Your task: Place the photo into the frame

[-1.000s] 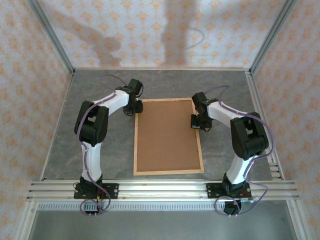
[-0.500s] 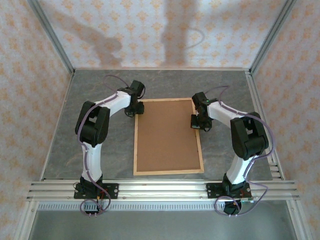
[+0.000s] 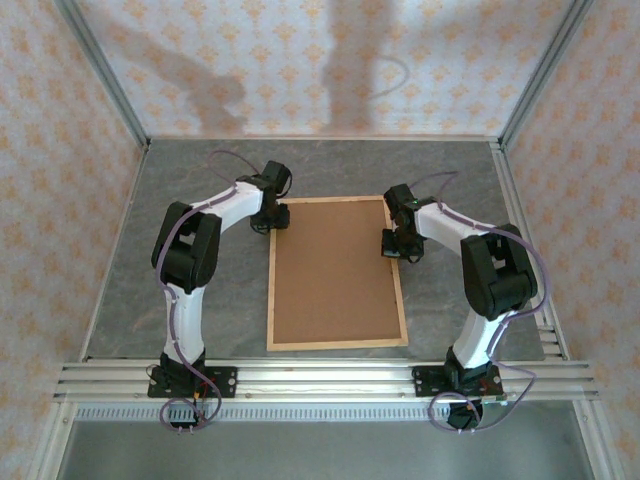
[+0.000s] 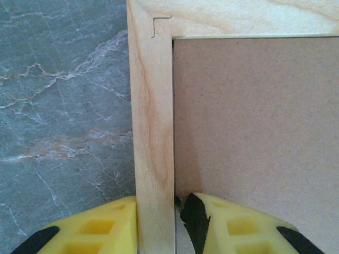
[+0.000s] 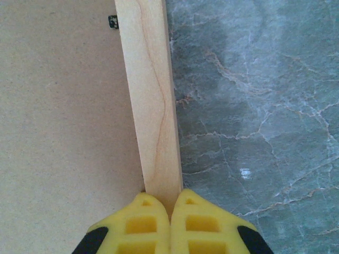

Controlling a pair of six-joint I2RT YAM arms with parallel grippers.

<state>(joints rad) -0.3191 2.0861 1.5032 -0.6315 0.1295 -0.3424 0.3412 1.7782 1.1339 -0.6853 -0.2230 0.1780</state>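
Frame: you have the frame [image 3: 337,345] lying flat in the middle of the table [image 3: 450,170], long sides running away from the arms, with a brown backing board [image 3: 335,270] filling its opening.
Edges: its near short side lies just short of the metal rail [image 3: 330,378]; its far short side stops well clear of the back wall.
Room: bare grey table is open to you on the left, the right and beyond the far end.
Look: thin pale wood strips with a wavy grain [image 5: 153,106]; the far-left corner joint shows a small stepped cut [image 4: 159,24].
Left gripper: your left gripper [image 4: 159,203] straddles the left strip near that corner, one finger outside, one over the board, not yet pinching the strip.
Right gripper: your right gripper [image 5: 163,198] has its fingers pressed together, tips against the right strip.
Hidden: the board covers whatever lies under it; a small black tab [image 5: 113,21] at the board's edge is too small to make out.
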